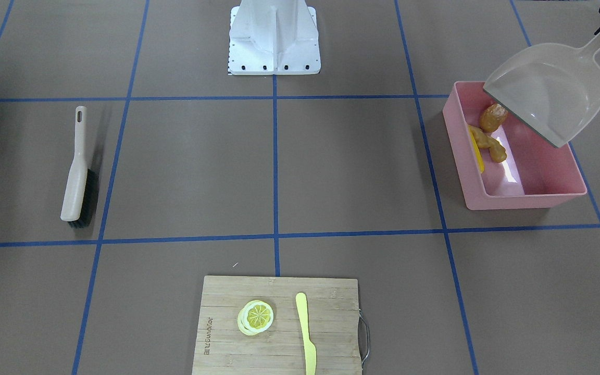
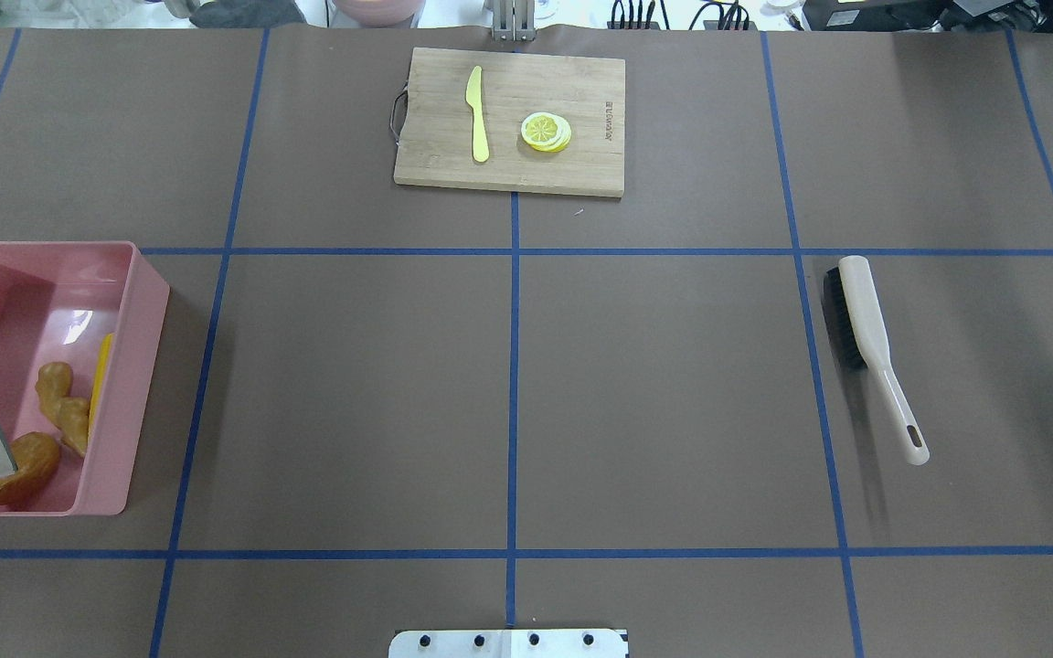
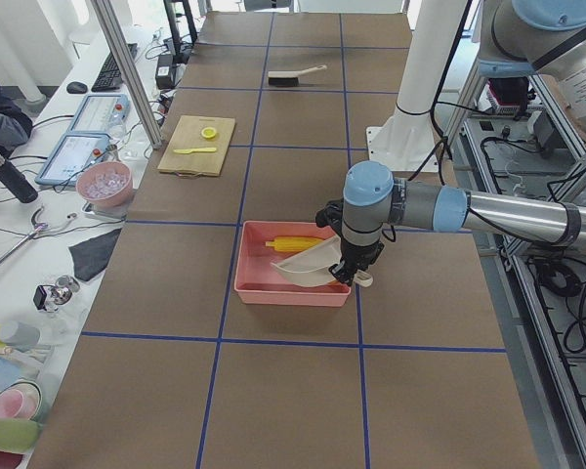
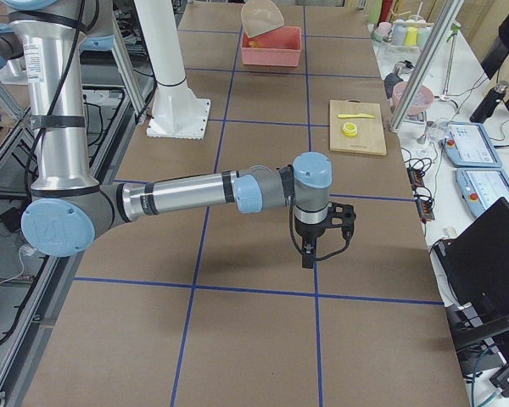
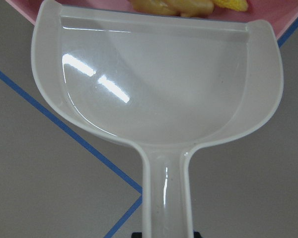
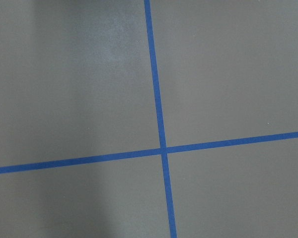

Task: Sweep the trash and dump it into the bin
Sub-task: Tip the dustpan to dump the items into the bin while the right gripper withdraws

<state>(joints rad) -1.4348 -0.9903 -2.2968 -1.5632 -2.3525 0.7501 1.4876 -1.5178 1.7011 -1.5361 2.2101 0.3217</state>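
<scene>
Beige dustpan fills the left wrist camera, its scoop bare and glossy, its lip tilted down over the pink bin. The left gripper is clamped on the end of the dustpan's long handle and holds it in the air above the end of the bin nearest the robot.

All three pieces of trash lie inside the bin. The yellow corn cob rests along the wall that faces the middle of the table. The tan ginger-like root lies just beside it. The brown potato-like piece sits at the robot's end, partly under the dustpan's lip.

On the robot's right, the right gripper points down over brown table where two blue tape lines cross; its jaws are wide open, and its own wrist camera shows only the table. A beige hand brush with black bristles lies flat on that side of the table.

At the far edge from the robot, a wooden cutting board carries a lemon slice and a pale yellow plastic knife, side by side and apart.
</scene>
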